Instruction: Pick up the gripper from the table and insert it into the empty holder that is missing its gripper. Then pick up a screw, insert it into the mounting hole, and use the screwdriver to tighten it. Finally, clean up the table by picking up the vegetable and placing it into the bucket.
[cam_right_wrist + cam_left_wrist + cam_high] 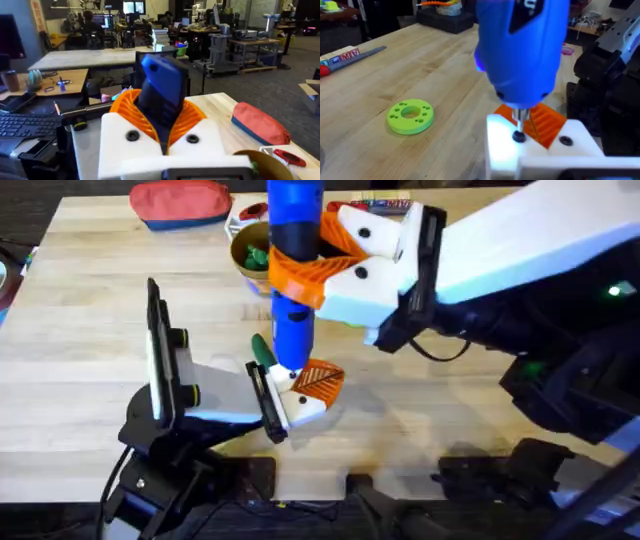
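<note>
My right gripper is shut on the blue screwdriver, holding it upright. Its metal bit rests on a dark screw in the white holder of my left gripper. The orange gripper sits in that holder. A second dark round spot lies on the holder's face beside the screw. The dark green vegetable lies on the table just left of the screwdriver's tip. The tan bucket stands behind, partly hidden by the screwdriver.
A light green disc with holes lies on the wood near the holder. A red pouch sits at the table's far edge, and a red-handled tool lies near it. The left half of the table is partly bare wood.
</note>
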You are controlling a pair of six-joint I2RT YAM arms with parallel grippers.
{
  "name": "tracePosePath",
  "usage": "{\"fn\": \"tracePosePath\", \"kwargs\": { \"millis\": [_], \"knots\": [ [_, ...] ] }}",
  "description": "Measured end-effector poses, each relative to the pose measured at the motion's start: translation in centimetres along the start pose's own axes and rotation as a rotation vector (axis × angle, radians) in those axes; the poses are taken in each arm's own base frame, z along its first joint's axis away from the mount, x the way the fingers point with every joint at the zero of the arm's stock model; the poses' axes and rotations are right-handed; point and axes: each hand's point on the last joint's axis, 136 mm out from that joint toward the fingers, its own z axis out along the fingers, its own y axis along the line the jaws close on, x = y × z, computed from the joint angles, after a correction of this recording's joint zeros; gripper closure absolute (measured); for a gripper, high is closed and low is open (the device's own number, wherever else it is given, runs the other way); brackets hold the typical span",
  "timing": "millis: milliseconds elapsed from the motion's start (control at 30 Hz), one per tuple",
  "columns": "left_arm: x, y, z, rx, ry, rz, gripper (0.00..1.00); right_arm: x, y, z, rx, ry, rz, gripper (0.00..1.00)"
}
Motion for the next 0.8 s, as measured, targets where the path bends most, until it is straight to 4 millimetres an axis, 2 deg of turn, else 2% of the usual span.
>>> {"fn": "tracePosePath", "kwargs": {
  "millis": [167, 567, 667, 733, 800],
  "knots": [
    [0.0, 0.0, 0.0, 0.0, 0.001, -0.001, 0.983, 0.9, -0.3, 0.3, 0.003, 0.019, 0.01, 0.994],
    [0.0, 0.0, 0.0, 0.0, 0.0, 0.0, 0.983, 0.6, -0.2, 0.4, 0.0, 0.008, 0.005, 0.994],
    [0.0, 0.0, 0.0, 0.0, 0.0, 0.0, 0.983, -1.6, 0.0, 0.3, -0.011, -0.084, -0.044, 0.994],
    [0.0, 0.0, 0.0, 0.0, 0.0, 0.0, 0.983, -3.8, 0.2, -0.1, -0.014, -0.17, -0.093, 0.994],
    [0.0, 0.0, 0.0, 0.0, 0.0, 0.0, 0.983, -5.1, 0.2, -0.7, -0.006, -0.205, -0.124, 0.995]
  ]
}}
